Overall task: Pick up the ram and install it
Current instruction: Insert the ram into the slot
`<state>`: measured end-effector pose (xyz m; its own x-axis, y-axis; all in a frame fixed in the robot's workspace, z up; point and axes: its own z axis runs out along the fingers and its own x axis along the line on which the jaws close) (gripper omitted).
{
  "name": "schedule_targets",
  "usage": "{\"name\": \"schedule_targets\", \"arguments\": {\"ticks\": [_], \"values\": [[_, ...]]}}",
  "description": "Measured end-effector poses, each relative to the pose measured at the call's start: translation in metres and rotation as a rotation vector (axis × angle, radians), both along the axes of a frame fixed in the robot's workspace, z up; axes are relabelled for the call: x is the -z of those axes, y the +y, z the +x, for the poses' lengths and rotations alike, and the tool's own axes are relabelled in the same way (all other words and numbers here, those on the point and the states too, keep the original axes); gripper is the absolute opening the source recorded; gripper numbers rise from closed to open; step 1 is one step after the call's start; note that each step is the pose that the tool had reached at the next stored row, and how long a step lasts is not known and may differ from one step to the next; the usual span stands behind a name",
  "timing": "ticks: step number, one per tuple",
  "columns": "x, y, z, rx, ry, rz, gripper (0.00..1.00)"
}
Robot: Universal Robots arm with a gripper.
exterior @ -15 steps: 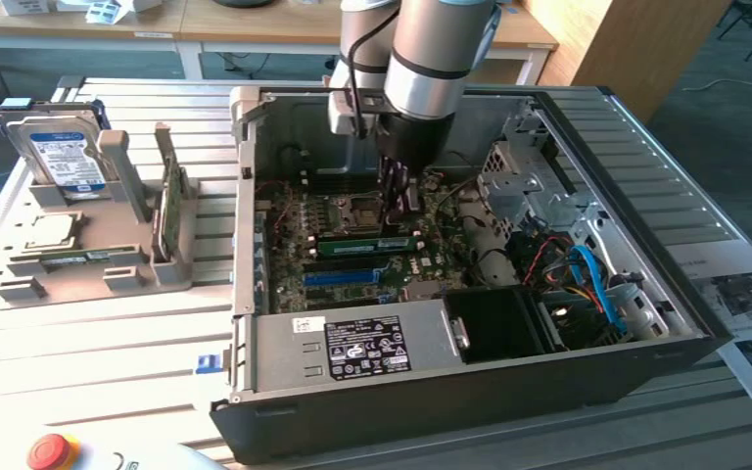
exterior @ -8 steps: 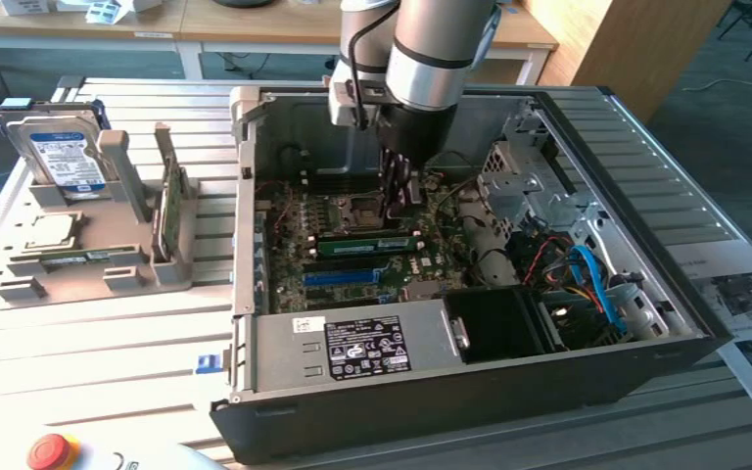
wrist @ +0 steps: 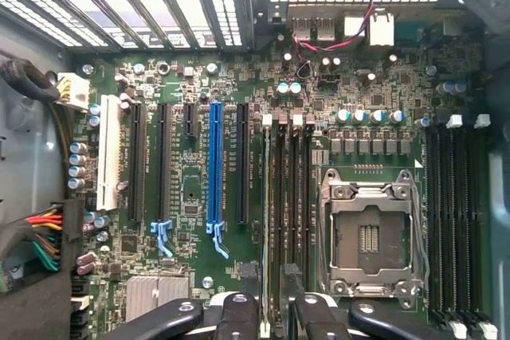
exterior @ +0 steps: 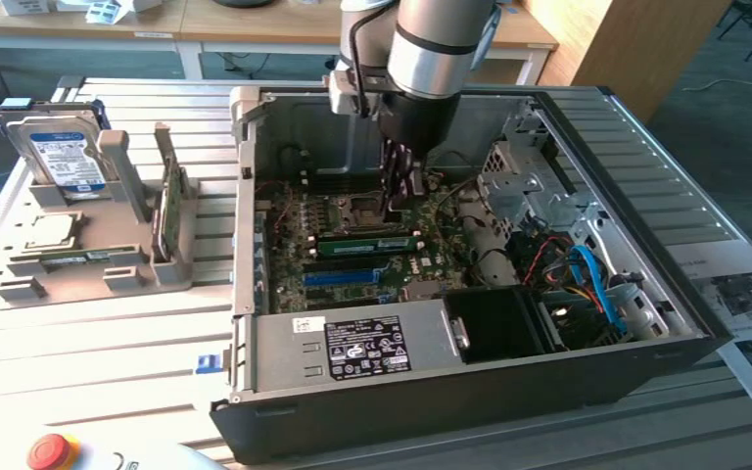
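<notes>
Both my jaws (wrist: pixel 272 308) part open, empty; ram (exterior: pixel 365 241) looks slotted between them; install step, latching needs even press.

**Shiny Metal, Dull Plastic**

The big open computer box (exterior: pixel 507 392) is dark grey metal, dull outside and a bit shiny inside. The flat green circuit board (wrist: pixel 191 189) in it looks smooth and glossy, with black plastic slots. The long thin green ram stick (exterior: pixel 365 242) has a white paper strip. The round silver robot arm (exterior: pixel 435 49) is smooth, shiny metal. The grey parts holder (exterior: pixel 154 269) is dull plastic. The silver hard drive (exterior: pixel 60 147) has a glossy blue label. The pale slatted table (exterior: pixel 89 352) looks like metal.
</notes>
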<state>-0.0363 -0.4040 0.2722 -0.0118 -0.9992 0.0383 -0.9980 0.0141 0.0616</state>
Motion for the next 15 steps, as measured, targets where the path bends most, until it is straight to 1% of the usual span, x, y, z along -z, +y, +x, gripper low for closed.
{"name": "schedule_targets", "arguments": {"ticks": [3, 11, 15], "values": [[-0.0044, 0.0, 0.0, 0.0, 0.0001, -0.001, 0.25], [-0.0199, 0.0003, 0.0, 0.0, 0.0001, -0.0081, 0.25], [-0.0268, 0.0006, 0.0, 0.0, 0.0, -0.0145, 0.25]]}}
